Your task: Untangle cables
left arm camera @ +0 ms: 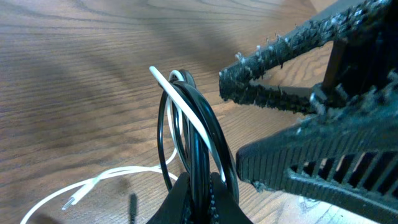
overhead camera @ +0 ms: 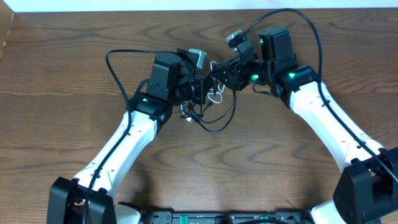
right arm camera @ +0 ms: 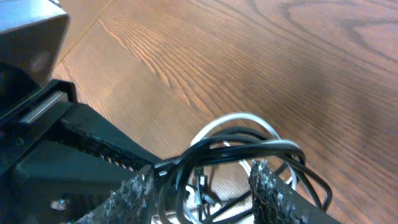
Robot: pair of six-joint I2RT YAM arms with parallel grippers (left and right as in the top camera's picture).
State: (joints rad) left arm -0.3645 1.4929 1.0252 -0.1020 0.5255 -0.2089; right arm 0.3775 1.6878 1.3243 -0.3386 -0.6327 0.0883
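Meeting over the far middle of the wood-grain tabletop (overhead camera: 74,124), the left hand (overhead camera: 202,88) and right hand (overhead camera: 219,73) crowd the cables (overhead camera: 216,96). Left wrist: left hand clamped on glossy black and white loops. Right wrist: right hand's rough-padded fingers (right arm camera: 134,196) apart, loops between.

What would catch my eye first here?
The knot of thin black and white cords, looping up from the left gripper that pinches it. Overhead, that gripper and the right gripper meet nose to nose over the far middle of the brown wooden table, cords bunched between them.
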